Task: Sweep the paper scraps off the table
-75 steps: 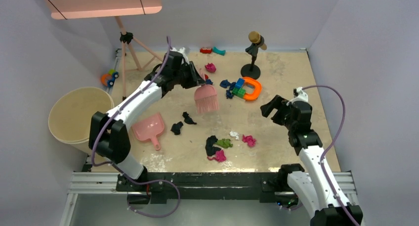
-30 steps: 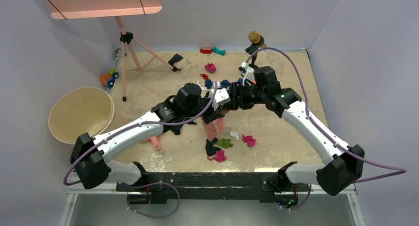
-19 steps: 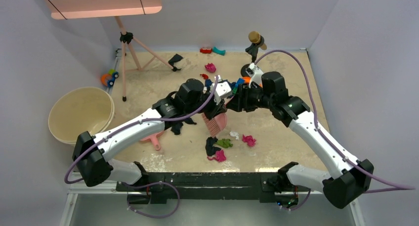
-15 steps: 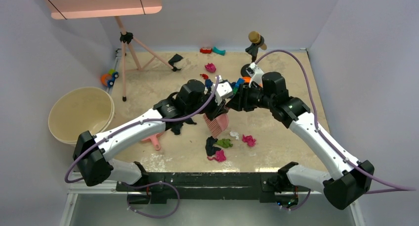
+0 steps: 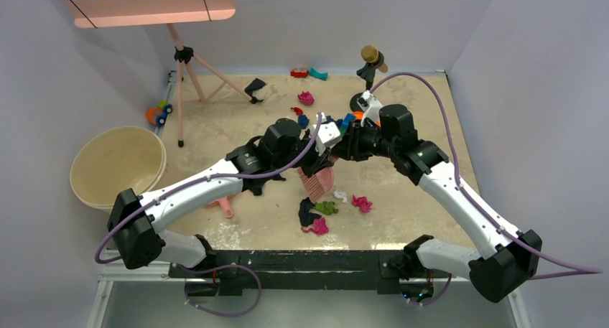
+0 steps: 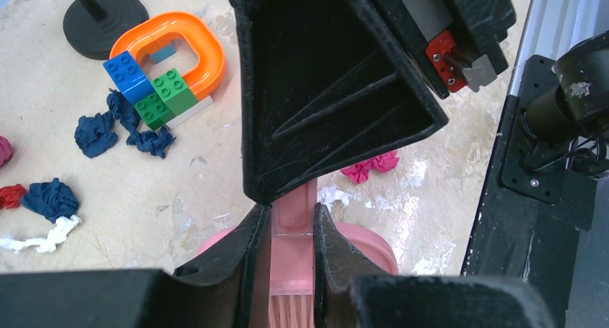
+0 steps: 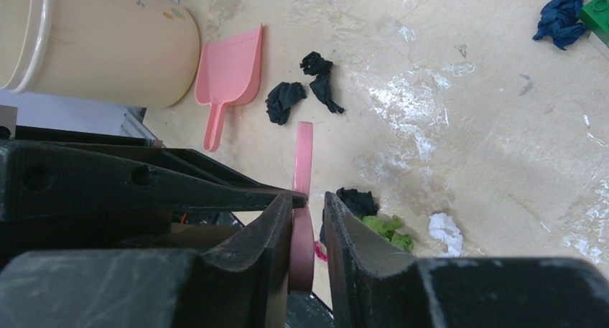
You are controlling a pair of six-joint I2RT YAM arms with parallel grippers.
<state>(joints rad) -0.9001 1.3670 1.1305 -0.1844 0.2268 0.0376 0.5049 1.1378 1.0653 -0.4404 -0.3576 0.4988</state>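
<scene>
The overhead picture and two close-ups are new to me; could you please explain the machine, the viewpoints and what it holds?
Two robot arms, the left arm and the right arm, are bolted at the table's near edge. The wide picture comes from a fixed camera above and behind them; each close-up comes from a camera on one wrist, looking past its own jaws. On the table lie paper scraps, a pink dustpan and toy blocks; a beige bucket stands beside it. The left jaws are shut on the pink brush's handle; the right jaws stand around that handle, grip uncertain.
</scene>
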